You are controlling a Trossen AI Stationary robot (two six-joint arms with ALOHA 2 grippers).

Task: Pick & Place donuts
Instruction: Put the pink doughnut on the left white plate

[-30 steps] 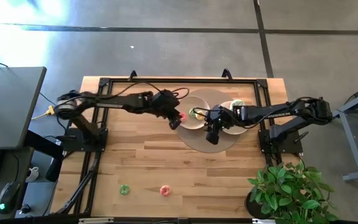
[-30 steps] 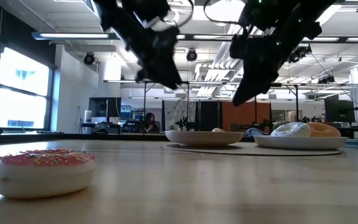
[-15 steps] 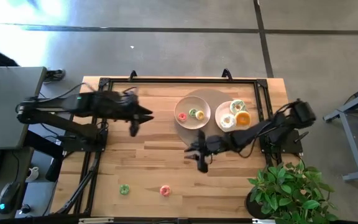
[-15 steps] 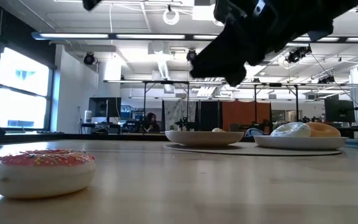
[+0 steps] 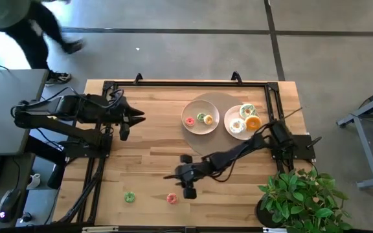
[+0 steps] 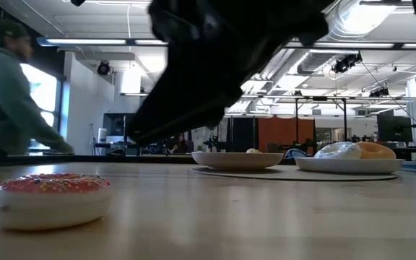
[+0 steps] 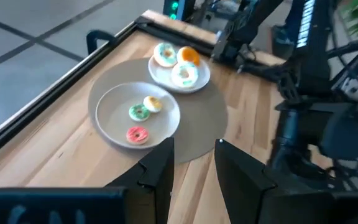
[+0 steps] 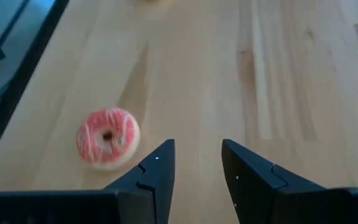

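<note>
Two donuts lie flat on the bare table near its near edge: a pink one (image 5: 171, 199) (image 8: 107, 138) (image 6: 49, 198) and a green one (image 5: 129, 197). The beige plate (image 5: 211, 127) (image 7: 114, 99) carries a pink, a green and a yellow donut. The white plate (image 5: 229, 123) (image 7: 197, 81) carries three more, white, green-white and orange. My right gripper (image 5: 188, 189) (image 8: 196, 162) hangs open just above the table, close beside the loose pink donut, touching nothing. My left gripper (image 5: 138, 118) (image 7: 194, 163) is open and empty over the table's left part.
Both plates sit on a round tan mat (image 5: 220, 144) at the table's far right. A black frame (image 5: 173, 83) runs along the table's edges. A potted plant (image 5: 303, 200) stands off the near right corner. A person (image 5: 18, 19) walks past the far left corner.
My left gripper drew back from the beige plate toward the table's left edge. My right gripper swung from the plates toward the near edge and leftward, coming down beside the loose pink donut. A person walked into view.
</note>
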